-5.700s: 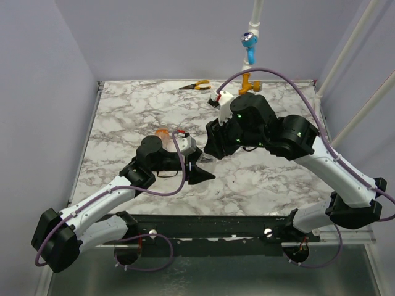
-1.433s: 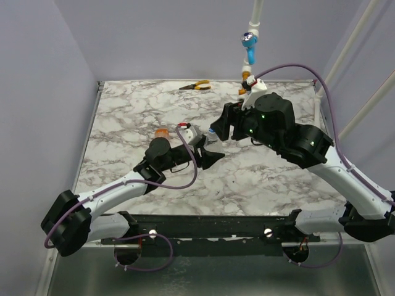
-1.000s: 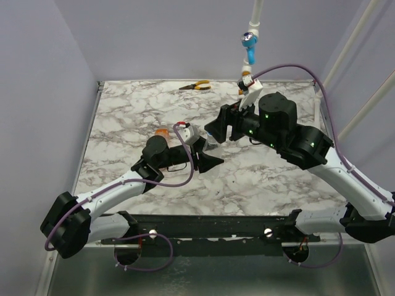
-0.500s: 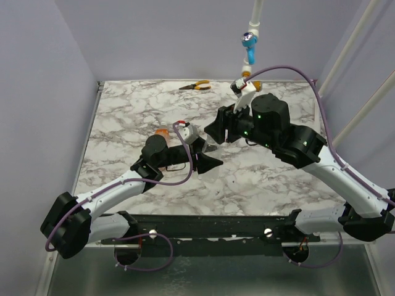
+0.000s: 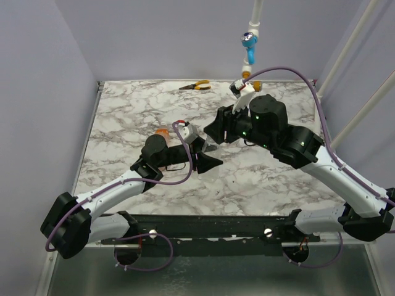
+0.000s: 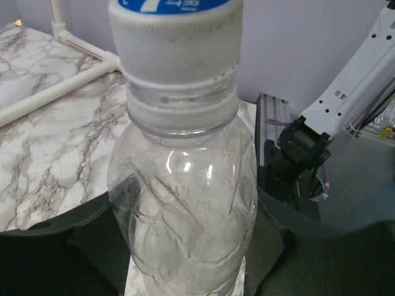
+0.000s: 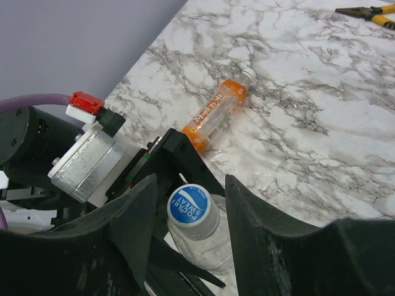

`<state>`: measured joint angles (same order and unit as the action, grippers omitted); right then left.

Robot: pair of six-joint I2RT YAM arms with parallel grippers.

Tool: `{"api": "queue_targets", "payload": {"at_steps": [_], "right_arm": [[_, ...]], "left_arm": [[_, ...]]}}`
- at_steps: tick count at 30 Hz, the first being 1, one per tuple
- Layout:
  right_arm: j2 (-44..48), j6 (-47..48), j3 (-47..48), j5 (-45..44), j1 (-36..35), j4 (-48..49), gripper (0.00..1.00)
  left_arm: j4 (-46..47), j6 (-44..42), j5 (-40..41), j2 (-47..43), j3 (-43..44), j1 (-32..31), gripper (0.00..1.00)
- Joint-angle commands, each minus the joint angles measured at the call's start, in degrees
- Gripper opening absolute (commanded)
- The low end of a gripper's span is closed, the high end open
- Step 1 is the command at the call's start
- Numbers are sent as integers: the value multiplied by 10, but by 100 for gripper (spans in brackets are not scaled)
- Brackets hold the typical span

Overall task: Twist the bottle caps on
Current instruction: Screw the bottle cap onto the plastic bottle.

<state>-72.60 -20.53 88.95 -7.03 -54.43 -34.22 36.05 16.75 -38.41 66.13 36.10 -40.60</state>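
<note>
A clear plastic bottle (image 6: 185, 203) stands upright in my left gripper (image 6: 179, 262), whose fingers are shut on its lower body. On its neck sits a whitish cap with a blue top (image 7: 192, 211). My right gripper (image 7: 194, 217) hangs over it with one finger on each side of the cap; a small gap shows at each finger, so it is open. From the top view the two grippers meet mid-table, left gripper (image 5: 207, 155) and right gripper (image 5: 214, 133). The small orange bottle (image 7: 217, 114) lies on its side on the marble, a whitish cap (image 7: 247, 75) on its neck.
Orange-handled pliers (image 5: 196, 86) lie at the table's back edge. A blue valve handle on white pipe (image 5: 249, 44) hangs over the back right. Another white pipe (image 6: 62, 86) lies on the marble. The orange bottle (image 5: 162, 132) rests just left of the left wrist.
My right gripper's fingers have widened a little around the cap and the right wrist has shifted slightly. The left arm and the clear bottle have stayed put.
</note>
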Motion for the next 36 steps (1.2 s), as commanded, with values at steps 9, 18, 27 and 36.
{"api": "queue_targets", "payload": {"at_steps": [9,18,27,36], "right_arm": [[-14,-16,-10,1,-2,22,62],[-16,-22,-12,9,-2,23,62],[-12,-27,-17,10,-3,23,57],[-7,-30,-19,12,-2,21,54]], "left_arm": [[12,6,-18,-1,20,5,29],[16,12,-19,5,20,11,29],[25,21,-22,10,18,21,29],[32,29,-25,13,17,30,29]]}}
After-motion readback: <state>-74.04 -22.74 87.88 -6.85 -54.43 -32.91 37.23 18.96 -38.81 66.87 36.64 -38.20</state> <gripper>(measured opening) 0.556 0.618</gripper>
